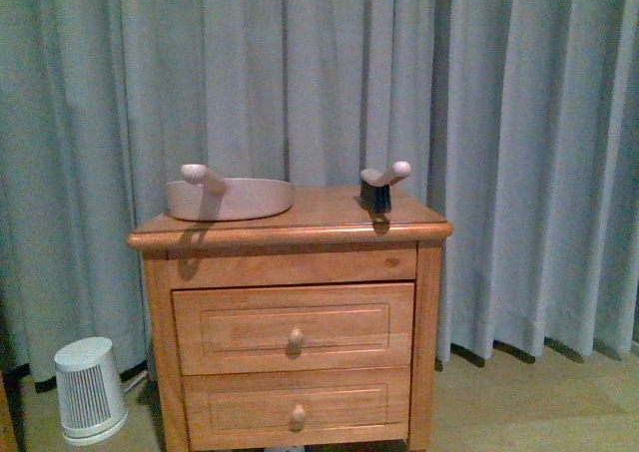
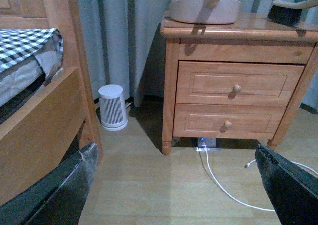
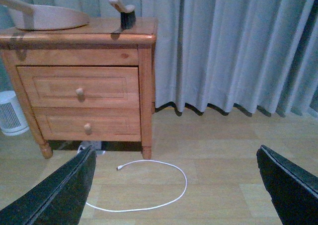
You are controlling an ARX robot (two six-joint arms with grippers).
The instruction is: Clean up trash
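**Grippers spread wide, trash not located**

The left gripper (image 2: 175, 146) and right gripper (image 3: 175, 149) hang low over the floor, fingers far apart and holding nothing. Only the wrist views show the white cable (image 3: 185, 183), and only the left one shows the bed (image 2: 44, 115). Farther back, the nightstand (image 1: 290, 262) carries the dustpan (image 1: 235, 201) and brush (image 1: 377, 195). The pan's wall hides its inside. I cannot tell where the trash lies.

Dustpan (image 1: 235, 201) left, brush (image 1: 377, 195) right — on nightstand (image 1: 300, 262).
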